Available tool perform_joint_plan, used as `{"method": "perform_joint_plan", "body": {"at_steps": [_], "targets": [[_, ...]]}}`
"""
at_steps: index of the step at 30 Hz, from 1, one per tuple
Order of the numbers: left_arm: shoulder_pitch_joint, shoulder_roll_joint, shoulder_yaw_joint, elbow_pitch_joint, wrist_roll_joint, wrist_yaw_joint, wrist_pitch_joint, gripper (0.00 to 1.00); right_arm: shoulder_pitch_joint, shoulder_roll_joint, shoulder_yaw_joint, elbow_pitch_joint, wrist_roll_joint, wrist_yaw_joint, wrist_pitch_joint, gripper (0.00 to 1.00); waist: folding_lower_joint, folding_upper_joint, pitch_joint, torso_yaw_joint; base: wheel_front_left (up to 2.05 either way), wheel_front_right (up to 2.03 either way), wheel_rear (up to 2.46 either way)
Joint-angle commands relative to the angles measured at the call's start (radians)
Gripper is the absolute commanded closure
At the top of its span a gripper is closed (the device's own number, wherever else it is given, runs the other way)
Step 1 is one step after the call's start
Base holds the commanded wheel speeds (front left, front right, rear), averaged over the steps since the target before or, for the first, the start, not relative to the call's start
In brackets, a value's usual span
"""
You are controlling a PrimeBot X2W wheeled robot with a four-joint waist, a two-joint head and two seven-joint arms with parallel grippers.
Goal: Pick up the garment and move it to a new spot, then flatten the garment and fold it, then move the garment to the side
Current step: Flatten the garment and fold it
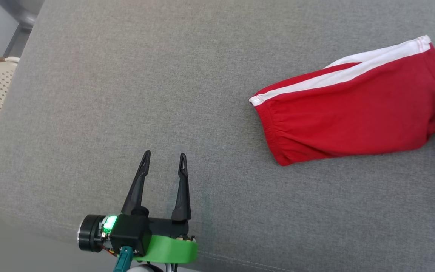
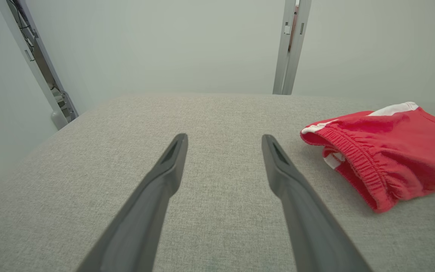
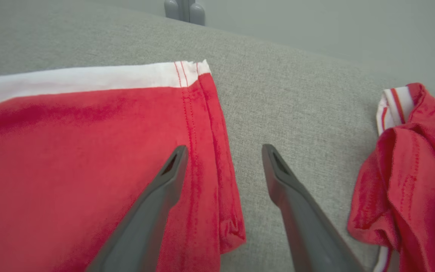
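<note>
The left gripper (image 1: 163, 154), with two long dark fingers spread apart and nothing between them, is seen low over one grey woven cushion (image 1: 127, 94). Two red cotton garments with white side stripes are counted: one folded flat (image 1: 353, 109) at the cushion's right, one crumpled (image 3: 410, 170) beside it. The right gripper (image 3: 223, 149) is held wide open astride the folded garment's hem.

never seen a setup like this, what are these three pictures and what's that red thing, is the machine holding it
It is a two-armed robot at a grey padded surface. One picture looks down from its head; the other two look along each arm's own two dark fingers. The red shorts with white side stripes lie folded on the surface. The left end effector is open over bare fabric, away from the shorts. The right end effector is open too, straddling the shorts' hemmed edge, gripping nothing. A second red cloth lies bunched beside it.
</note>
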State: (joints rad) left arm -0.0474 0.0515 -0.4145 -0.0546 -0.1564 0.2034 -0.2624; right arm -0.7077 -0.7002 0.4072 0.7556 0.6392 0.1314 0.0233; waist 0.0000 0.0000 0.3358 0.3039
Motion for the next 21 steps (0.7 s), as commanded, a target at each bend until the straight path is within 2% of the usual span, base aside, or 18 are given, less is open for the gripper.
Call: {"method": "perform_joint_plan", "body": {"at_steps": [1, 6, 7, 8, 9, 10, 16, 21], "targets": [[-0.022, -0.001, -0.002, -0.001, -0.001, 0.007, -0.003, 0.00, -0.017, -0.014, 0.015, 0.009, 0.007, -0.002, 0.020, 0.00, 0.0000, 0.0000, 0.050, 0.046, 0.00, 0.00, 0.00], [-0.041, -0.001, -0.014, 0.007, -0.005, 0.009, -0.003, 0.00, -0.050, -0.040, 0.044, 0.047, 0.047, -0.002, 0.076, 0.00, 0.0000, 0.0000, 0.077, 0.066, 0.00, 0.00, 0.00], [-0.043, -0.001, -0.015, 0.008, -0.005, 0.009, -0.003, 0.00, -0.050, -0.040, 0.050, 0.055, 0.053, -0.002, 0.085, 0.06, 0.0000, 0.0000, 0.078, 0.067, 0.00, 0.00, 0.00], [-0.045, -0.001, -0.015, 0.010, -0.004, 0.009, -0.003, 0.00, -0.047, -0.041, 0.059, 0.059, 0.061, -0.002, 0.094, 0.60, 0.0000, 0.0000, 0.079, 0.068, 0.00, 0.00, 0.00], [-0.048, -0.001, -0.015, 0.011, -0.003, 0.009, -0.003, 0.00, -0.045, -0.041, 0.065, 0.061, 0.068, -0.002, 0.096, 0.96, 0.0000, 0.0000, 0.080, 0.068, 0.00, 0.00, 0.00], [-0.050, -0.001, -0.013, 0.013, -0.001, 0.009, -0.003, 0.00, -0.038, -0.037, 0.073, 0.062, 0.079, -0.002, 0.094, 1.00, 0.0000, 0.0000, 0.077, 0.065, 0.00, 0.00, 0.00], [-0.031, -0.001, 0.012, 0.033, 0.021, -0.001, -0.003, 0.00, 0.031, -0.008, 0.113, 0.045, 0.130, -0.001, 0.052, 1.00, 0.0000, 0.0000, 0.033, 0.014, 0.00, 0.00, 0.00], [-0.012, 0.000, 0.038, 0.044, 0.047, -0.018, -0.003, 0.00, 0.093, 0.002, 0.133, 0.019, 0.162, -0.001, -0.010, 1.00, 0.0000, 0.0000, -0.020, -0.063, 0.00, 0.00, 0.00]]}}
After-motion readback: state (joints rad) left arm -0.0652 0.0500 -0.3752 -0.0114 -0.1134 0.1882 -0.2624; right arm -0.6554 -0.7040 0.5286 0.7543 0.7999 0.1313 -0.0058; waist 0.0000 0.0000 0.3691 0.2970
